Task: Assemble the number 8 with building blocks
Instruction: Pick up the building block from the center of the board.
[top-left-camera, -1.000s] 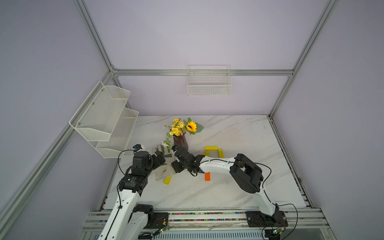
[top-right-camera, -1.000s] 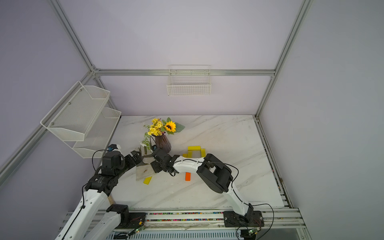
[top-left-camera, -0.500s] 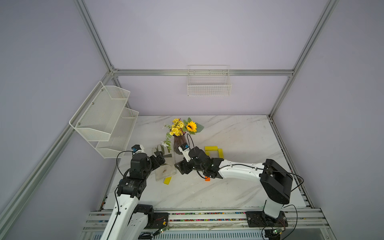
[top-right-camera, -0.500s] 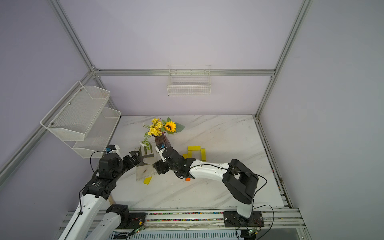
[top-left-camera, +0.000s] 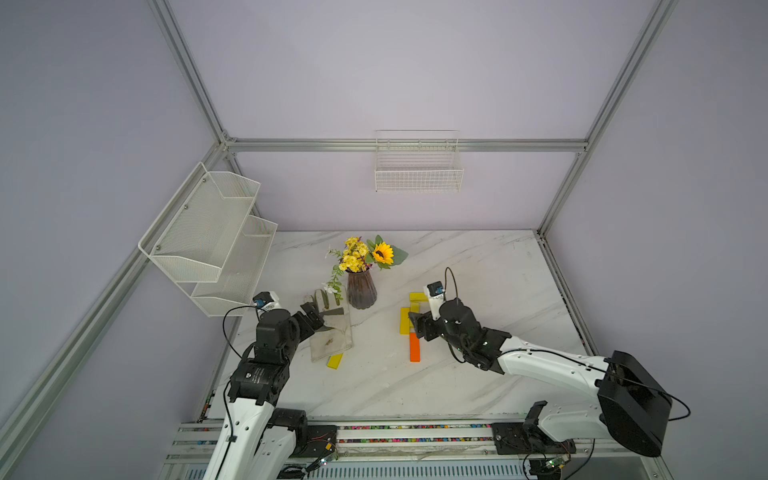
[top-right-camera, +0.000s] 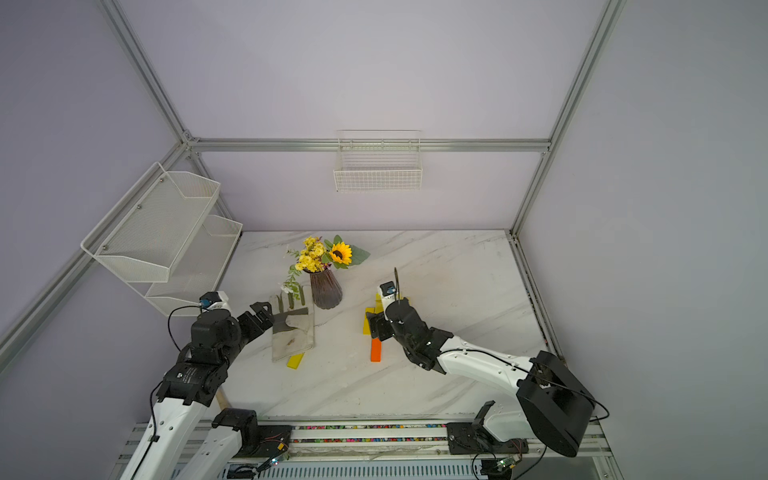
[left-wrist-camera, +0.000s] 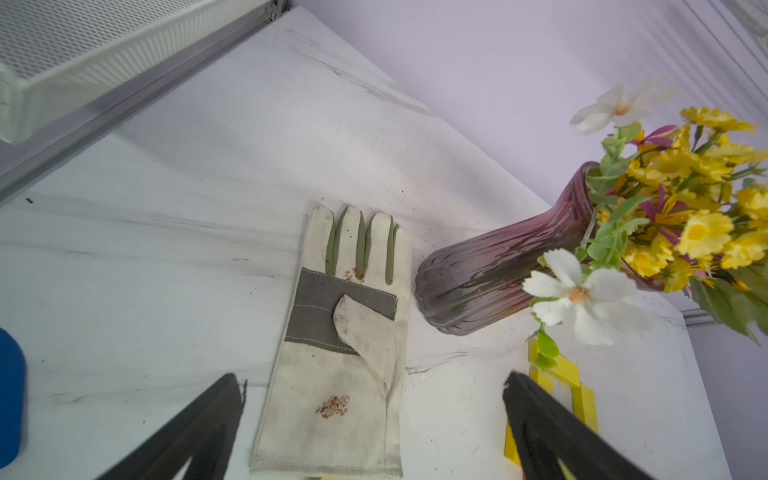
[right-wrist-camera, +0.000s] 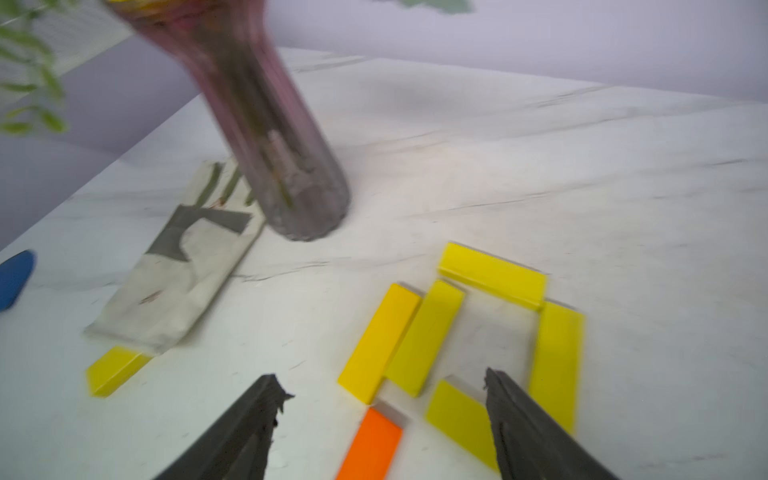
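The right gripper (right-wrist-camera: 382, 386) is held with its jaws spread and nothing between them, low over the building blocks (right-wrist-camera: 428, 336), which are gathered right of centre on the marble table (top-left-camera: 490, 266). Five yellow bars are laid there as a partial figure. One is set across the far side, one runs down the right, two lie side by side on the left, and a fifth crosses the near side, partly hidden behind a finger. The orange bar (right-wrist-camera: 370, 444) is placed nearest, with its far end just beside the left pair.

A sixth yellow bar (top-left-camera: 335, 360) is found well apart to the left, at the near edge of a work glove (left-wrist-camera: 345, 374); whether it is tucked under the cuff cannot be told.

The left gripper (left-wrist-camera: 374, 382) is held fully released above the glove, grasping nothing. A purple vase (top-left-camera: 361, 291) stands just right of the glove's fingers.
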